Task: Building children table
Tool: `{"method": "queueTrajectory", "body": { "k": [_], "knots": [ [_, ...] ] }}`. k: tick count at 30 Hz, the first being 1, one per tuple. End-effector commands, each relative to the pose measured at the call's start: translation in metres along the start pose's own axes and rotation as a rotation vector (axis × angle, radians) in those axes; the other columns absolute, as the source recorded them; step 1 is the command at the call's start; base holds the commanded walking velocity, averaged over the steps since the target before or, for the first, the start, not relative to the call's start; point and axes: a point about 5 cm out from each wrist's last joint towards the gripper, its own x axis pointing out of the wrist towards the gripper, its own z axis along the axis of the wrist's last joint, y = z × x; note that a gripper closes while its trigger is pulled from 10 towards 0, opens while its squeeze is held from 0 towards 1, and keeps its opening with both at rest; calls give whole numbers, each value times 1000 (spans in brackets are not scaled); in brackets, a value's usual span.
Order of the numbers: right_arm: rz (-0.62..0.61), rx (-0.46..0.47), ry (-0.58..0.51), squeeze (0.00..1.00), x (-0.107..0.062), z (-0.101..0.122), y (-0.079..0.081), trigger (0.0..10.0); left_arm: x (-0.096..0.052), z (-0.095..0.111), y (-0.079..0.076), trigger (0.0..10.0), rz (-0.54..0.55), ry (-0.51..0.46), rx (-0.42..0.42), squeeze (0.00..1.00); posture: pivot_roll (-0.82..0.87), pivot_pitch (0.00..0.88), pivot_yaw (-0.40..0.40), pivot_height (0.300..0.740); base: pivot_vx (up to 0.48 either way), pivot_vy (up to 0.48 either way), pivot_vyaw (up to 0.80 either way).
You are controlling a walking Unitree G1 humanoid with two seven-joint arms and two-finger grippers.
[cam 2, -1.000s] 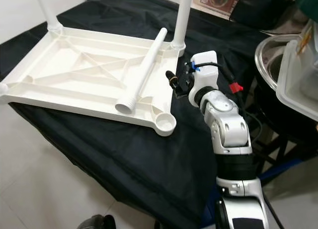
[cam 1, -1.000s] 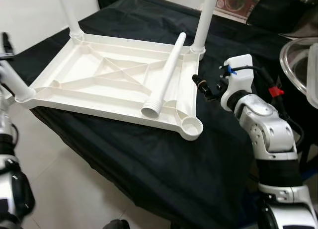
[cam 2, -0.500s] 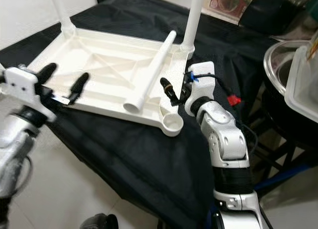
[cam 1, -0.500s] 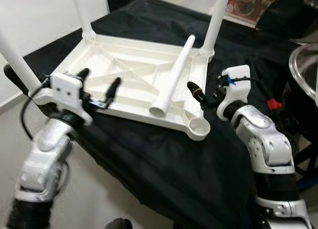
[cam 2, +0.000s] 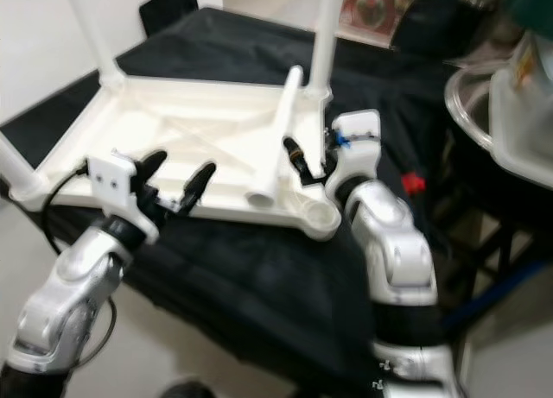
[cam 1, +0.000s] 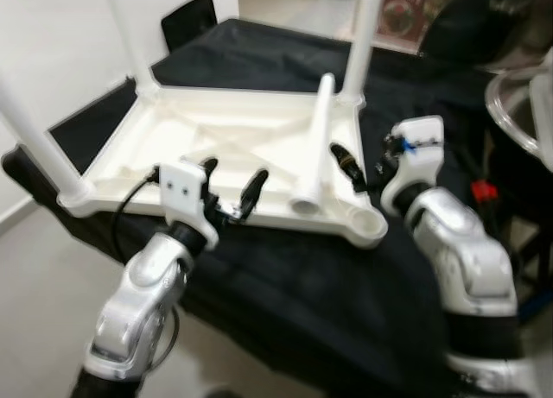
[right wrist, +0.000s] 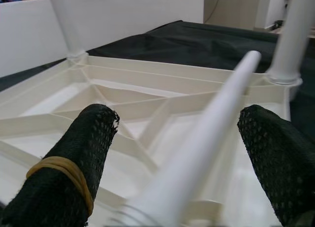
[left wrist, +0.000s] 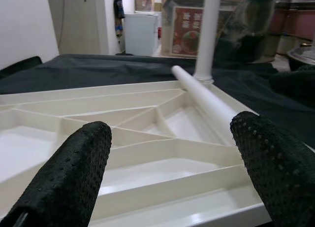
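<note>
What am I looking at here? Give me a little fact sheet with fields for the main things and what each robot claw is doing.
Surface: black cloth
Main item: white plastic tabletop, upside down, ribbed underside showing
Fitted legs: three upright white legs, e.g.
Loose part: white plastic tube leg lying on the tabletop
Empty socket: round corner socket, nearest the right arm
Left gripper: open, at the tabletop's near edge
Right gripper: open, above and to the right of the loose leg

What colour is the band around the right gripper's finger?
The band is yellowish tan, wrapped round a black finger; clearest in the right wrist view.
</note>
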Motion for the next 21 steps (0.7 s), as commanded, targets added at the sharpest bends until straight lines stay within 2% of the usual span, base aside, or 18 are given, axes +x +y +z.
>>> {"method": "queueTrajectory", "body": {
  "k": [1,20,21],
  "knots": [
    [-18,-5,-18,0,-2,3,-4,10000,0,-1,-6,10000,-7,9,11,0,-30,111,-11,740,0,0,0],
    [25,-19,-45,0,-3,1,1,10000,-8,-11,-5,10000,41,52,58,0,-27,103,-9,740,0,0,0],
    [41,-25,-55,0,-4,2,1,10000,-9,-11,-6,10000,37,51,57,0,-28,103,-7,740,255,0,800]
  ]
}}
